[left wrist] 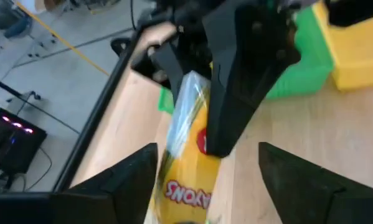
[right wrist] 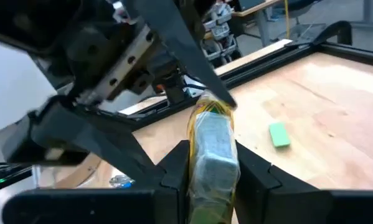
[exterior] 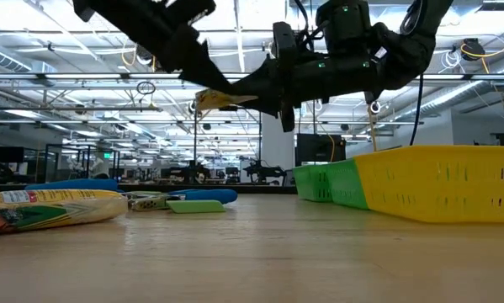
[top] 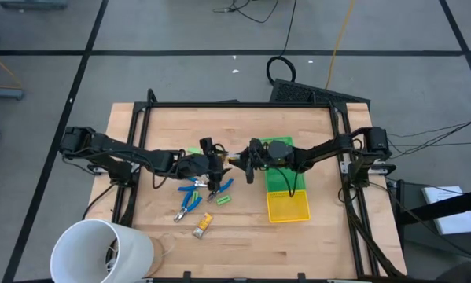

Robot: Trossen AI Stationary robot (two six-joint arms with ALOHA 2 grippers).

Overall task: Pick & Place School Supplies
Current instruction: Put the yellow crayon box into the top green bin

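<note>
A yellow wrapped crayon pack [top: 233, 159] hangs in the air between my two grippers, above the table's middle. My right gripper [right wrist: 214, 171] is shut on it. My left gripper [left wrist: 208, 180] is open. Its fingers [left wrist: 127, 180] stand wide apart on either side of the pack's other end [left wrist: 183, 186]. On the table lie a second yellow pack [top: 204, 224], blue-handled pliers [top: 189, 189] and short green pieces [top: 223, 199]. In the low view the lifted pack [exterior: 218, 99] is well above the wood. My right gripper pinches the pack's end nearest it [right wrist: 212, 155] between its two fingers, coming about level from the table's right. The pack is lifted clear and sticks out toward my left gripper. My left gripper: one fingertip [right wrist: 226, 102] is close to the pack's far end; whether it touches, I cannot tell.
A green bin [top: 281, 174] and a yellow bin [top: 288, 207] stand right of centre, under my right arm. A large white cup [top: 101, 250] stands at the near left corner. A green piece [right wrist: 278, 134] lies on the bare wood. Black frame rails edge the table.
</note>
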